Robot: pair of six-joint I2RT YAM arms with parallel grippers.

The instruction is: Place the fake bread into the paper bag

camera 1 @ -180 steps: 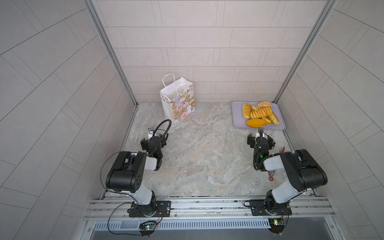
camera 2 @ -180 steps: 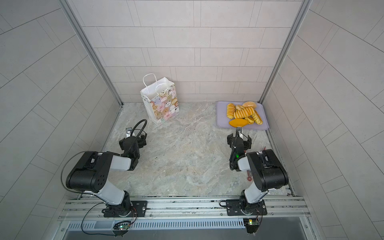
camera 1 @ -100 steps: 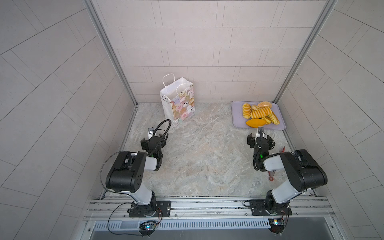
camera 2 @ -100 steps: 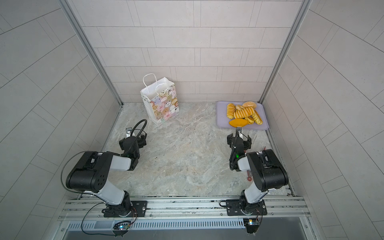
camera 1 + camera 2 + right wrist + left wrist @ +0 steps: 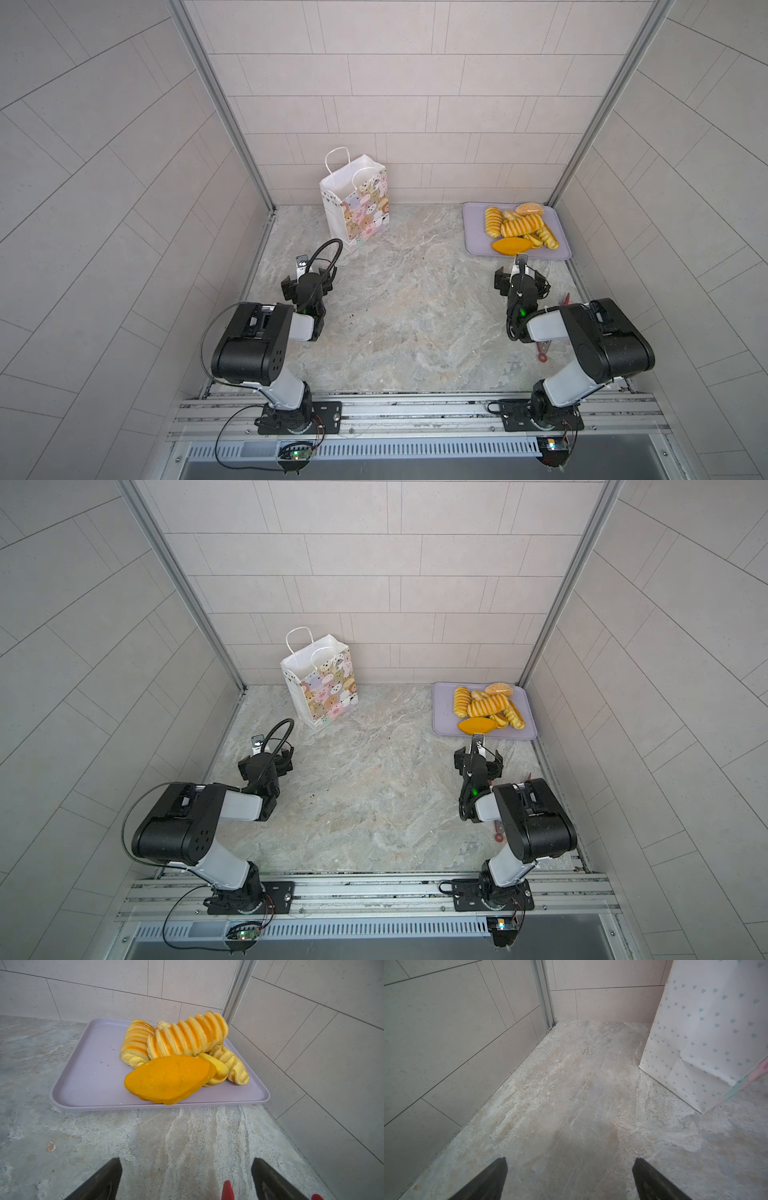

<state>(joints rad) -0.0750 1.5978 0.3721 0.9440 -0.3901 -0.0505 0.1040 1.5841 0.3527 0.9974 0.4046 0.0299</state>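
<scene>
The fake bread [image 5: 519, 226] [image 5: 488, 706] lies piled on a lilac tray [image 5: 476, 232] in the back right corner. In the right wrist view a smooth orange oval [image 5: 170, 1078] lies in front of ridged yellow loaves [image 5: 187, 1036]. The paper bag [image 5: 357, 208] [image 5: 322, 683] stands upright at the back left, its mouth open upward; its dotted side [image 5: 706, 1032] shows in the left wrist view. My left gripper [image 5: 308, 277] [image 5: 570, 1162] is open and empty above bare floor, short of the bag. My right gripper [image 5: 519, 275] [image 5: 186, 1162] is open and empty, just in front of the tray.
Red-tipped tongs [image 5: 544, 349] lie on the floor under my right arm; one red tip [image 5: 227, 1188] shows between the right fingers. Tiled walls close in the left, back and right sides. A metal rail [image 5: 415, 409] carrying both arm bases runs along the front.
</scene>
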